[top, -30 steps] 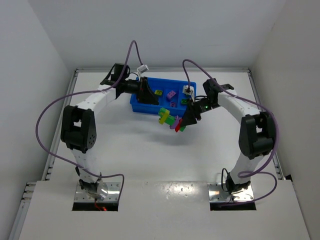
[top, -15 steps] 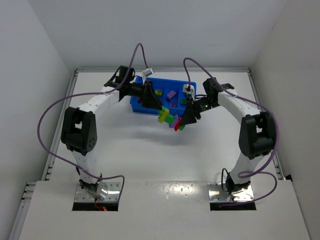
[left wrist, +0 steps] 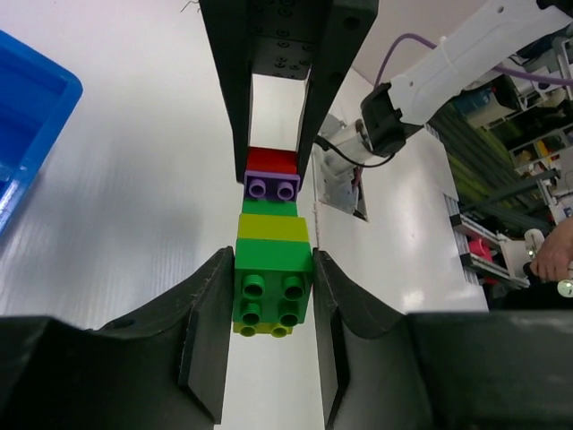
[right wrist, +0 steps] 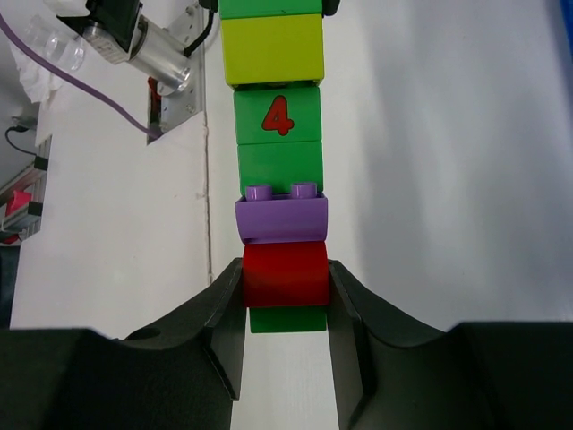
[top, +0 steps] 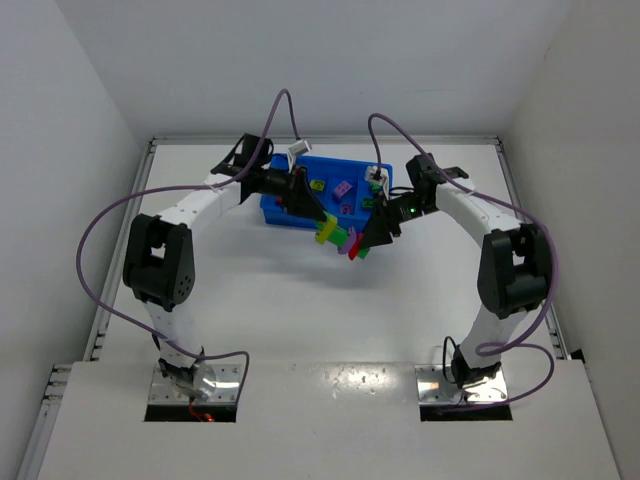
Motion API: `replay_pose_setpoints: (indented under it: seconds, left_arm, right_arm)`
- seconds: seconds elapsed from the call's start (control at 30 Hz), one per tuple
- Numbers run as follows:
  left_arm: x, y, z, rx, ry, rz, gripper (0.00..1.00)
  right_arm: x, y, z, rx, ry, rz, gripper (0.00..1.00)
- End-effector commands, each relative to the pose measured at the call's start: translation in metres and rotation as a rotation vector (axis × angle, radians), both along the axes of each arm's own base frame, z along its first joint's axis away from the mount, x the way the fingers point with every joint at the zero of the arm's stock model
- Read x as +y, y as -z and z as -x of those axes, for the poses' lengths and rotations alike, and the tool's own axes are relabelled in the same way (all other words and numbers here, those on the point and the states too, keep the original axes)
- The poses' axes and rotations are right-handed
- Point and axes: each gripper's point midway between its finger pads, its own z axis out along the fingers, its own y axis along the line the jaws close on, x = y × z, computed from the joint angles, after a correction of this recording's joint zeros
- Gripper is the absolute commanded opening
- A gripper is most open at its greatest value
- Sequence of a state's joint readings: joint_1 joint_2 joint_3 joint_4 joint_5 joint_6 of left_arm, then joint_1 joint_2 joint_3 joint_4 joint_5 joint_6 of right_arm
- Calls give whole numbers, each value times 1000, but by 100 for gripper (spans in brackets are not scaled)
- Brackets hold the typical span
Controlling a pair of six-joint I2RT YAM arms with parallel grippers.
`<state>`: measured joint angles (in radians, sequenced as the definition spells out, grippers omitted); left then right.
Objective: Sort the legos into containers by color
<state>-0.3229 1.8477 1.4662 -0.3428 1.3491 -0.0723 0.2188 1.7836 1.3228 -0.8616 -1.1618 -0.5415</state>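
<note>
Gripping opposite ends of one joined strip of legos (top: 342,240), the two arms are meeting toward 12 o'clock from their bases. The left gripper (left wrist: 271,296) is clamping its fingers on the green end brick (left wrist: 273,287). The right gripper (right wrist: 285,278) is pinching the red brick (right wrist: 285,273). Yellow, green and purple bricks are spanning the gap between them. The strip is sitting just at 5 o'clock of the blue tray (top: 275,212) and is not yet in any compartment.

The risk, as I judge it, is in the pull. The strip could be parting at the wrong joint, leaving mixed colours stuck together. A smooth brick could also be slipping from the fingers and skittering away.

Underneath, the table (top: 300,300) is showing white, smooth and slightly glossy. Purple cables (top: 100,230) are looping over both arms, and plain white walls (top: 330,60) are closing in the far side and flanks.
</note>
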Motion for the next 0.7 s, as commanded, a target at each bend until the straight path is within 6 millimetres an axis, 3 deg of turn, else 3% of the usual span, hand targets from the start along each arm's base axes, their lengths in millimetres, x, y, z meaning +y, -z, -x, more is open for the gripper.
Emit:
replay_pose_setpoints:
  seconds: [0.0, 0.27, 0.47, 0.5, 0.53, 0.6, 0.67]
  left_arm:
    - [3, -10, -5, -93, -22, -9, 6]
    - [40, -42, -60, -200, -168, -15, 4]
    - [39, -48, -64, -220, -181, -22, 4]
    - [40, -43, -65, -222, -187, -32, 4]
    - [36, -43, -59, -220, -176, -31, 4]
    - [32, -42, -53, -225, -160, -31, 4]
    - [28, -41, -47, -222, -148, -30, 4]
  right_arm:
    - [0, -21, -14, -95, 3, -65, 0]
    - [-17, -6, 7, -57, 24, -31, 0]
    - [-25, 27, 17, -48, 19, 114, 2]
    - [-26, 34, 15, -60, 21, 158, 11]
    - [-24, 35, 15, -41, 32, 172, 30]
    - [-19, 37, 12, -17, 28, 175, 47]
    - [-17, 38, 6, -18, 39, 172, 54]
